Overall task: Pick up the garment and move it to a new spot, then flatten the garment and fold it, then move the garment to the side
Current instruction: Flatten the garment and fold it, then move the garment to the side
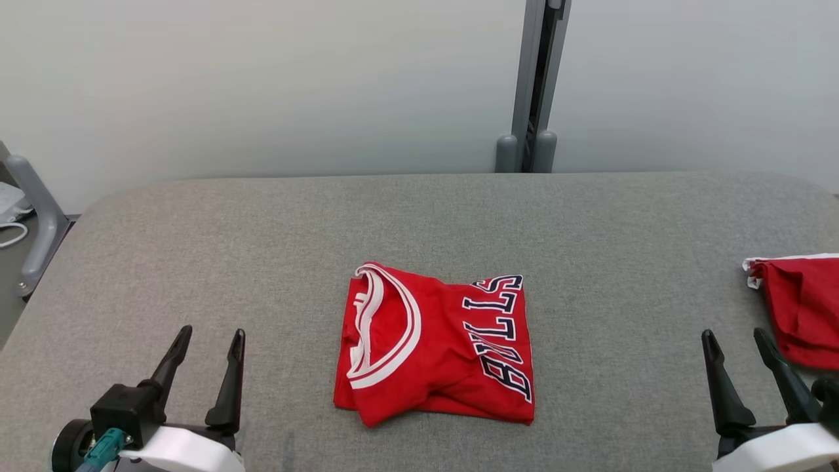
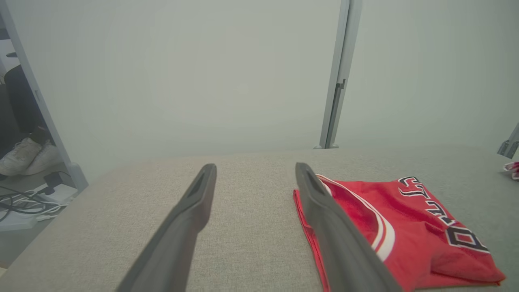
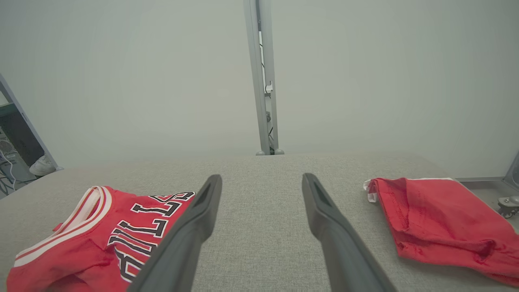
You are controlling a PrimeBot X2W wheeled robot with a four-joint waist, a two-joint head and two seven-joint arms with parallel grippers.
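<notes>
The red cloth with white trim (image 1: 803,308) runs off the head view's right edge. In the left wrist view a dark finger (image 2: 336,239) hides the collar-side edge of the folded red jersey with black lettering (image 2: 409,227), and white shoes (image 2: 24,156) are cut by the left edge

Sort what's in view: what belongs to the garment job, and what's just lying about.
Job: folded red jersey, mid-table; left gripper, right gripper, both open; grey table.
Lying about: other red garment at the right edge (likely); white shoes and cables on the floor; grey post behind.
</notes>
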